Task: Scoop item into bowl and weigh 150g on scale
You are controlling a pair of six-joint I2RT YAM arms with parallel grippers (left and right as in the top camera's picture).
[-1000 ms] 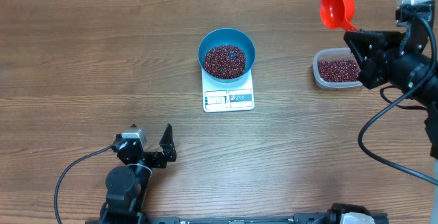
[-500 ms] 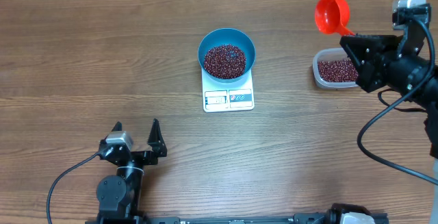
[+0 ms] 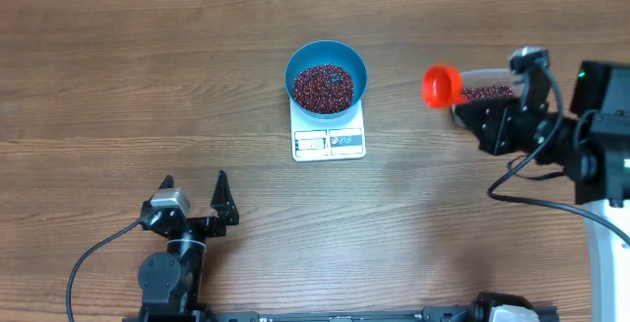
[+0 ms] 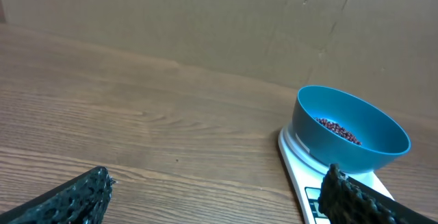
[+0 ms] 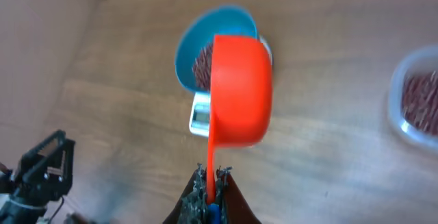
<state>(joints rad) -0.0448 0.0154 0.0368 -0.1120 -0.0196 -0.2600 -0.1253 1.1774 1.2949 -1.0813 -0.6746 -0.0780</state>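
The blue bowl [image 3: 327,76] holds a heap of dark red-brown beans [image 3: 322,87] and stands on the white scale [image 3: 329,139] at mid-table. My right gripper [image 3: 469,113] is shut on the handle of a red scoop [image 3: 438,86], which hangs between the bowl and a clear tub, right of the bowl. In the right wrist view the scoop [image 5: 239,90] points toward the bowl [image 5: 186,49], with the gripper [image 5: 211,172] clamped on its handle; what the scoop holds does not show. My left gripper [image 3: 194,186] stands open near the front left, with nothing in it. Its own view shows the bowl [image 4: 349,138] and scale [image 4: 293,159] ahead to the right.
A clear plastic tub [image 3: 487,94] with more beans sits at the right, partly under my right arm, and shows blurred in the right wrist view [image 5: 416,107]. Cables trail from both arms at the front. A brown cardboard wall runs along the table's far edge.
My right arm has swung the red scoop down and to the left, from beyond the tub to the gap between tub and bowl. The left gripper turned and shifted left earlier, then stayed still.
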